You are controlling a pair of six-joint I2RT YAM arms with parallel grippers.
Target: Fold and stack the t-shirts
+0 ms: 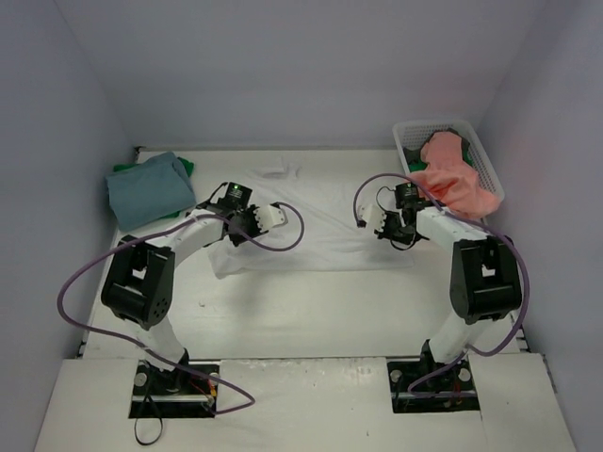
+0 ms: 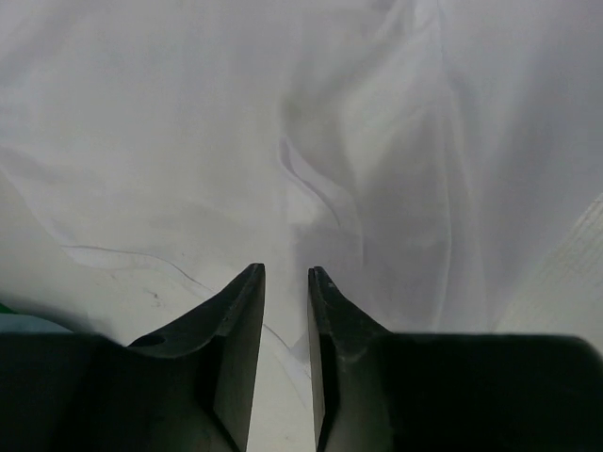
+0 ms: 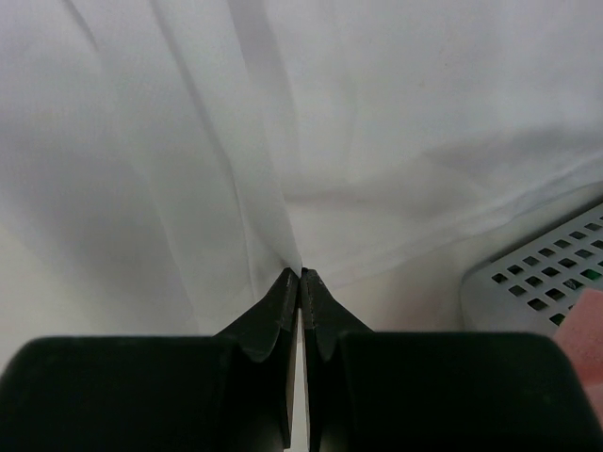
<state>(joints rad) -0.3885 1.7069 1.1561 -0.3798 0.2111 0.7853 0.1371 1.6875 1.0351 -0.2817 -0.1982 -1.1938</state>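
Cloth across most of the top view: white t-shirt (image 1: 320, 226) spread on the table (image 1: 283, 311) between both arms, folded blue t-shirt (image 1: 146, 191) at far left on top of a green t-shirt (image 1: 187, 168), pink t-shirt (image 1: 454, 179) spilling over the rim of the basket (image 1: 482, 162) at far right. Left gripper (image 1: 281, 215) and right gripper (image 1: 366, 224) low over the white cloth, jaws too small from up there to read. From the left wrist, seen close: left gripper (image 2: 285, 275) released, fingers (image 2: 240, 320) a narrow gap apart with nothing between, wrinkled white t-shirt (image 2: 188, 141) below; green sliver at the left edge, barely legible. From the right wrist: right gripper (image 3: 300, 275) clenched on a raised fold of the white t-shirt (image 3: 424, 113), basket (image 3: 532, 282) mesh and a corner of the pink t-shirt (image 3: 584, 330) cut off at lower right.
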